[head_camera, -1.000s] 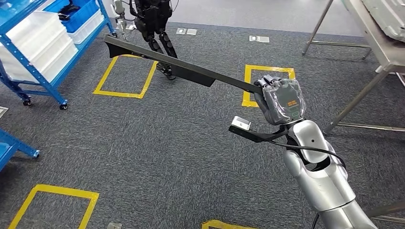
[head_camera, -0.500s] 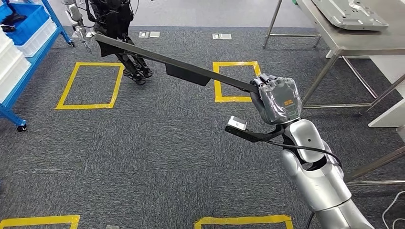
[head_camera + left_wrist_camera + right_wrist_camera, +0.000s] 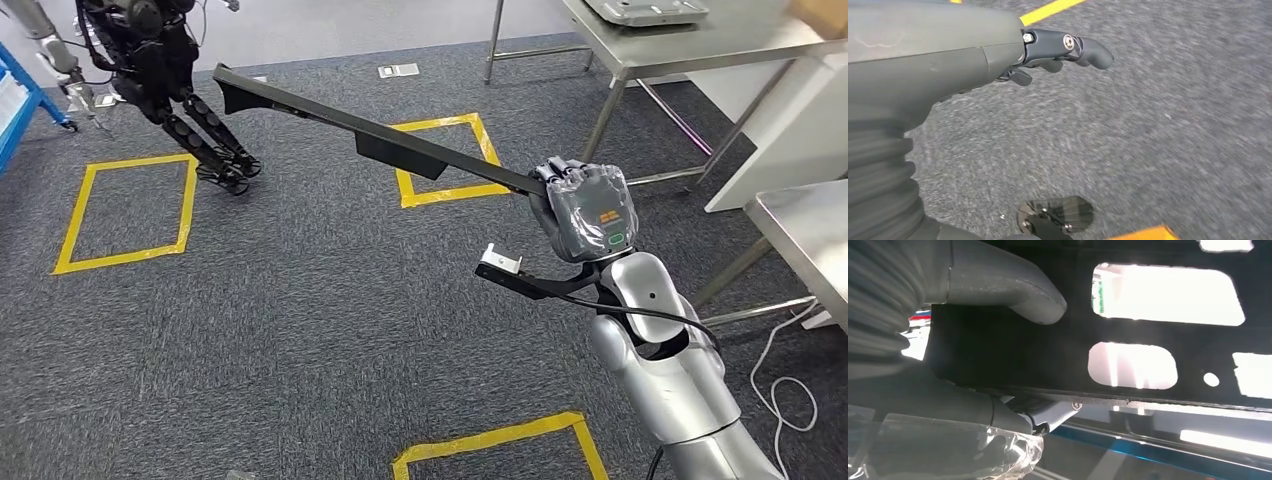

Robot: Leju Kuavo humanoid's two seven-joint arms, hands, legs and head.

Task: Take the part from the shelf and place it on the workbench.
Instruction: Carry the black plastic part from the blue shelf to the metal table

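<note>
The part point(image 3: 360, 125) is a long, flat black metal bar with cut-out holes. My right hand point(image 3: 585, 210) grips one end of it, and the bar reaches out to the upper left, well above the carpet. In the right wrist view the part point(image 3: 1048, 360) crosses the picture as a dark plate with bright openings, my thumb point(image 3: 1013, 290) lying over it. The steel workbench point(image 3: 700, 40) stands at the upper right, beyond the hand. My left hand point(image 3: 998, 55) hangs over the grey carpet with its fingers apart, holding nothing.
A dark humanoid robot point(image 3: 160, 60) stands at the upper left, near the far tip of the part. A grey tray point(image 3: 645, 10) lies on the workbench. A second steel table point(image 3: 810, 230) is at the right edge, with a white cable point(image 3: 790, 390) below it. Yellow tape squares point(image 3: 125, 215) mark the carpet.
The camera has turned to the right: the blue shelf slid out at the left and the workbench came nearer. My right hand keeps the same hold on the part.
</note>
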